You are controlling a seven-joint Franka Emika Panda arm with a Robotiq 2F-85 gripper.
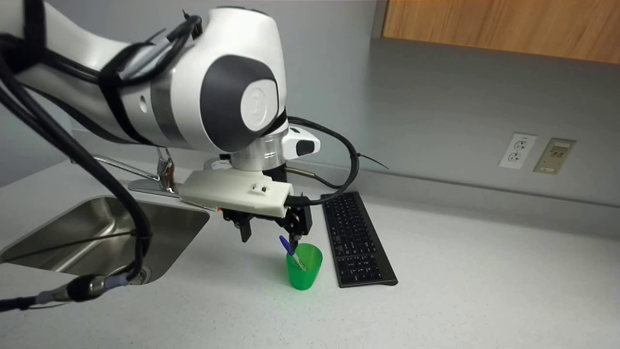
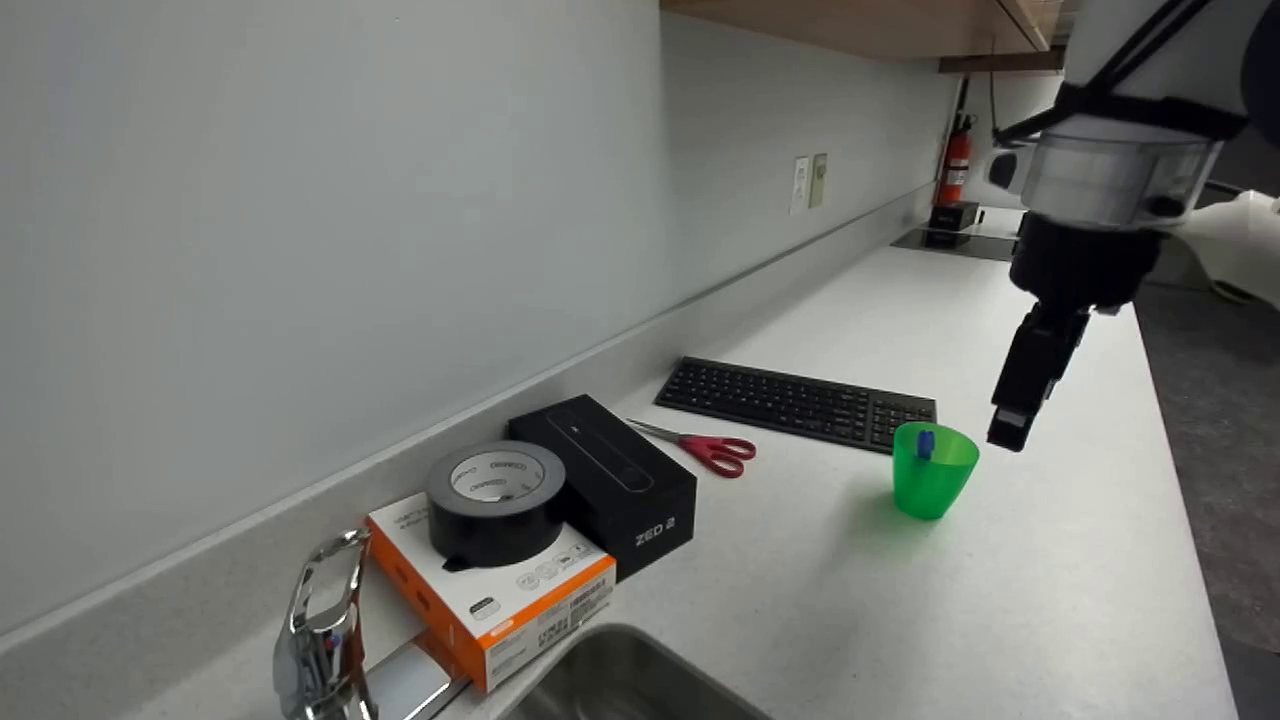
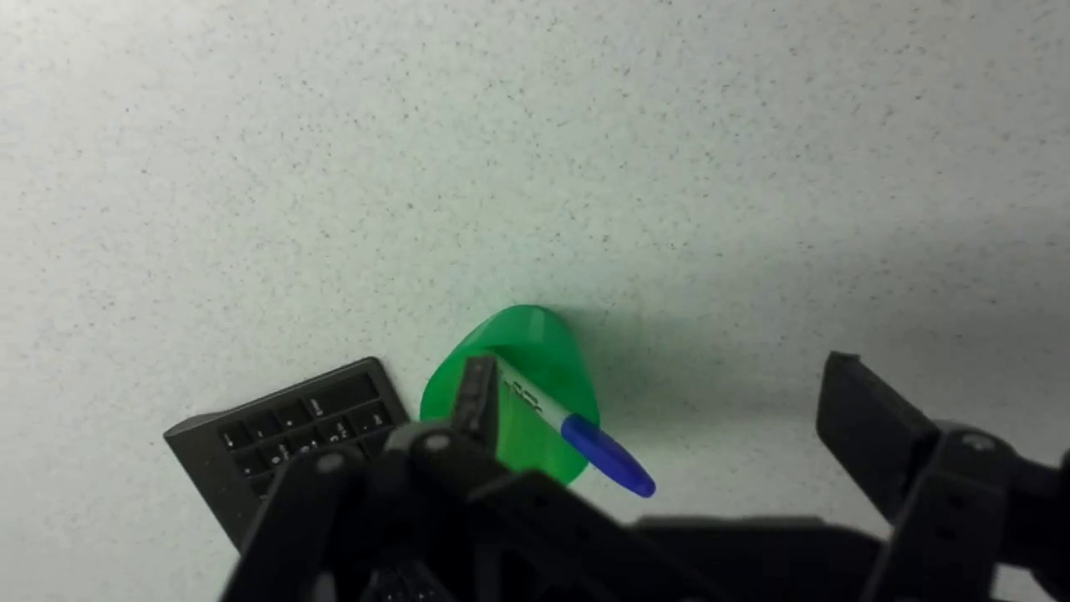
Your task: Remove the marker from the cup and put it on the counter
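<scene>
1. Counter (image 2: 1060, 620): cut off in every view; outer edge, opposite the wall (image 2: 350, 250), seen in an exterior view only.
2. Keyboard (image 2: 790, 398): extends from near the counter's wall edge; partly hidden by the fingers (image 3: 869, 435) in the wrist view.
3. Fingers: set wide apart; an exterior view shows a single finger (image 2: 1035, 375).
4. Cup (image 1: 305, 278): upright, just beside the keyboard's end nearer the outer edge.
5. Marker (image 3: 577, 428): leaning in the cup; barrel visible in the wrist view, only its blue cap (image 2: 925, 444) in an exterior view.

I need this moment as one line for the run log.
hand: open, near cup | marker: leaning inside cup, not yet removed | cup: upright on counter | keyboard: beside cup
</scene>
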